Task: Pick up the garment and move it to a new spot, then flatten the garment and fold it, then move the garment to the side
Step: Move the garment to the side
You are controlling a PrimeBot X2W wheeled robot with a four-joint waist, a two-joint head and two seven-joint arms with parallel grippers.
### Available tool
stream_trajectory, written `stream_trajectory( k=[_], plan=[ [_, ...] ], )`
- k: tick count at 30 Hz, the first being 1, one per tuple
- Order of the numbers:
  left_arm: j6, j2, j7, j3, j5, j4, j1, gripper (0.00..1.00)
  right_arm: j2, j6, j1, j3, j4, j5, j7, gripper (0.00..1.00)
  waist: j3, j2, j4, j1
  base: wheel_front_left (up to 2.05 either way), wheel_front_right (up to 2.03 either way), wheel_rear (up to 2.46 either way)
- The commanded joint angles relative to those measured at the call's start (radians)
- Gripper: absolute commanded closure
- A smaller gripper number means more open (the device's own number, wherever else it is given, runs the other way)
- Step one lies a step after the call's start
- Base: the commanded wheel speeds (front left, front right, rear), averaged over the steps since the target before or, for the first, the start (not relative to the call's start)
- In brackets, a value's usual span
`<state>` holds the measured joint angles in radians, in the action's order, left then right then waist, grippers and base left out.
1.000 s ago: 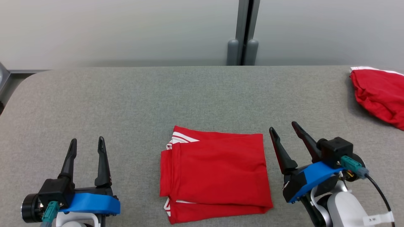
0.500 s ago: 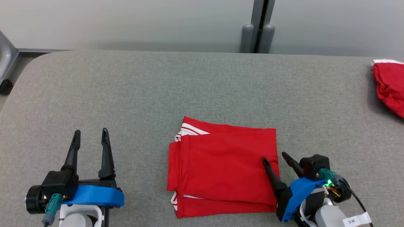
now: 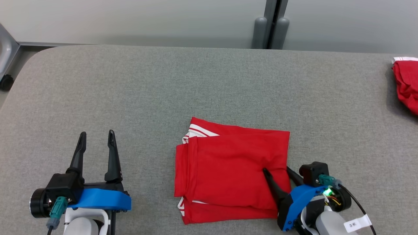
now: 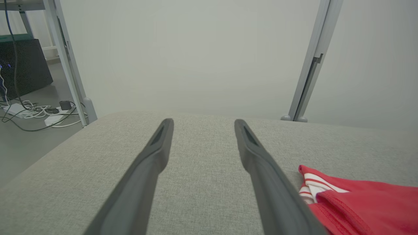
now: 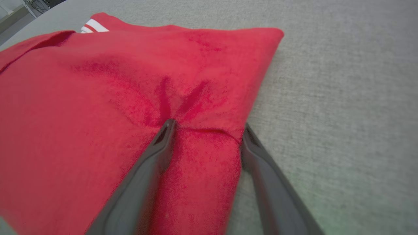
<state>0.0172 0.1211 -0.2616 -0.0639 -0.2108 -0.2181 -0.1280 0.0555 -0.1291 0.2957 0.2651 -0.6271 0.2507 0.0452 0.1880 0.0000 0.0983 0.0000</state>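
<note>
- You see the folded red garment (image 3: 228,169) lying flat on the grey table (image 3: 163,81), close to the near edge and about midway along it.
- Its white-striped trim (image 3: 199,130) peeks out at the garment's far-left corner.
- Your right gripper (image 3: 276,169) sits at the garment's near-right corner with its jaws spread wide, straddling the cloth's right edge.
- In the right wrist view, the gripper (image 5: 208,125) has one finger (image 5: 156,153) resting on top of the garment (image 5: 130,81), its tip pressing in so that creases fan out from it.
- The other finger (image 5: 271,182) lies on the table along the garment's right edge, its tip just tucked beneath the cloth.
- A strip of cloth lies between the two fingers, but they are not pinched on it; nothing is lifted.
- Your left gripper (image 3: 97,133) hovers near the table's near-left corner, jaws wide apart and empty, well apart from the garment.
- From the left wrist view, that gripper (image 4: 203,121) points across bare table, with the garment's striped corner (image 4: 359,202) off to one side.
- A second red cloth (image 3: 406,85) lies bunched at the table's right edge, towards the far-right corner.
</note>
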Motion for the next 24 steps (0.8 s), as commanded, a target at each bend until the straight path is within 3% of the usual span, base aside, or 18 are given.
stream_trajectory(
  k=[1, 6, 24],
  plan=[
    [0.001, -0.003, -0.004, 0.006, 0.007, 0.0, -0.016, 0.0, -0.007, -0.003, 0.004, 0.024, -0.028, 0.012, -0.015, 1.0, 0.002, 0.0, -0.001, 0.0, 0.0, 0.0, 0.0],
    [0.0, -0.011, -0.004, 0.014, 0.011, 0.008, -0.015, 0.0, 0.01, -0.002, 0.079, 0.025, -0.04, 0.023, 0.044, 1.0, 0.013, 0.0, -0.015, 0.0, 0.0, 0.0, 0.0],
    [0.018, -0.022, -0.004, 0.034, 0.051, 0.089, -0.123, 0.0, 0.269, -0.002, 0.223, 0.001, 0.094, 0.037, 0.09, 1.0, 0.177, 0.0, -0.207, 0.0, 0.0, 0.0, 0.0]
  ],
)
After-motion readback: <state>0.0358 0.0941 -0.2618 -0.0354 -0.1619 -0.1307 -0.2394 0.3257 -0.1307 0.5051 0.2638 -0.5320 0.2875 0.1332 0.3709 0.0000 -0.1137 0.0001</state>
